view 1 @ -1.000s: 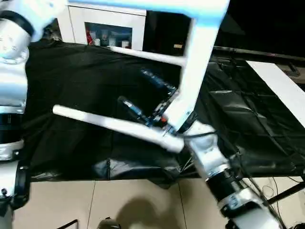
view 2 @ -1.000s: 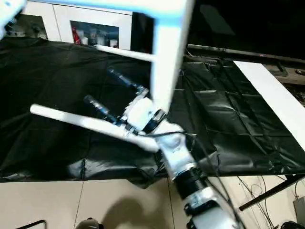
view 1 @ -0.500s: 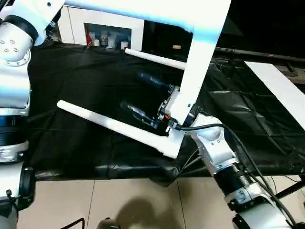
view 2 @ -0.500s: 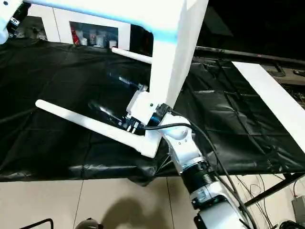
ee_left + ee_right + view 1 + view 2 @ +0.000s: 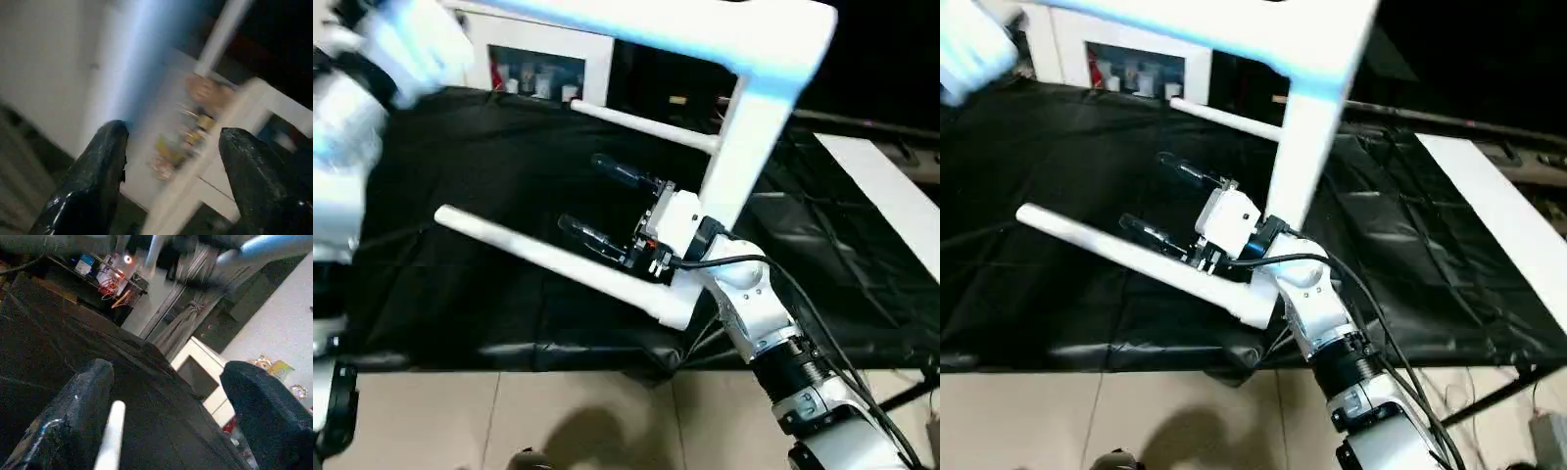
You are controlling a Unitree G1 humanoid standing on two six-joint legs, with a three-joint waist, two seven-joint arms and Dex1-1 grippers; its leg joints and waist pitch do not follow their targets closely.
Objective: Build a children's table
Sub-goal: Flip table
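**Table frame up high, right pincer open over black bench**

Tabletop [image 5: 705, 29] sits high across the top of the head views, tilted, one corner at upper right. A leg [image 5: 744, 157] hangs down from that corner toward the right wrist and partly hides the bench behind it. A second leg [image 5: 558, 264] runs diagonally across the black sheet [image 5: 460, 186], its near end just beside the right wrist housing; whether it touches the sheet cannot be told. A third leg [image 5: 641, 125] lies farther back, running toward the corner leg.

Right pincer [image 5: 597, 201] points out over the sheet, fingers spread wide, nothing between them. One finger is near the diagonal leg, apart from it. In the right wrist view both fingers [image 5: 63, 421] frame the sheet, with a leg tip [image 5: 111, 435] between them, ungripped.

Left arm [image 5: 372, 69] is a blur at upper left by the tabletop edge. Left pincer [image 5: 171, 147] has its fingers apart; white blurred surfaces lie beyond them, and no grip can be told.

Around: white cabinet [image 5: 538, 69] with glass door behind the bench, white board [image 5: 891, 191] on the sheet at right, pale floor [image 5: 558, 411] below, cables [image 5: 822, 323] along the right arm.
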